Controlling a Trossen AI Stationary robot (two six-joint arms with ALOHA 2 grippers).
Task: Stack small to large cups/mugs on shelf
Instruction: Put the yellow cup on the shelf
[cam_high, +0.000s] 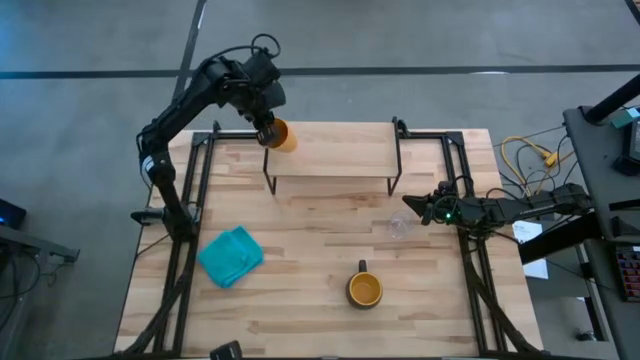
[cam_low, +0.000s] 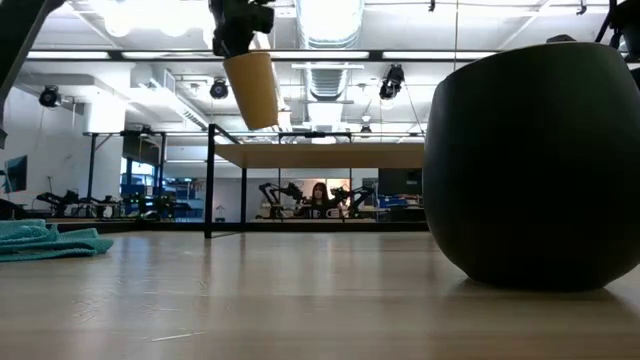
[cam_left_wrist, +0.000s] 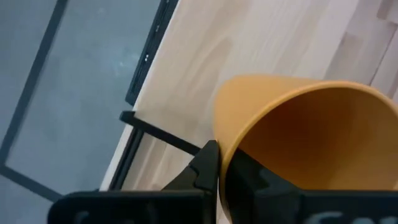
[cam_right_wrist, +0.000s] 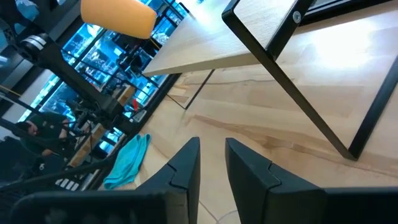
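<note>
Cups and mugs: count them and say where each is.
3. The yellow cup hangs tilted in the left gripper over the shelf's left end; the clear glass stands by the right gripper; the mug sits near the table's front.

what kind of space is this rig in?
Likely a robotics lab or workshop: grey concrete floor, ceiling ducts and spotlights, more robot arms on benches behind. The left gripper holds an orange cup by the shelf.
</note>
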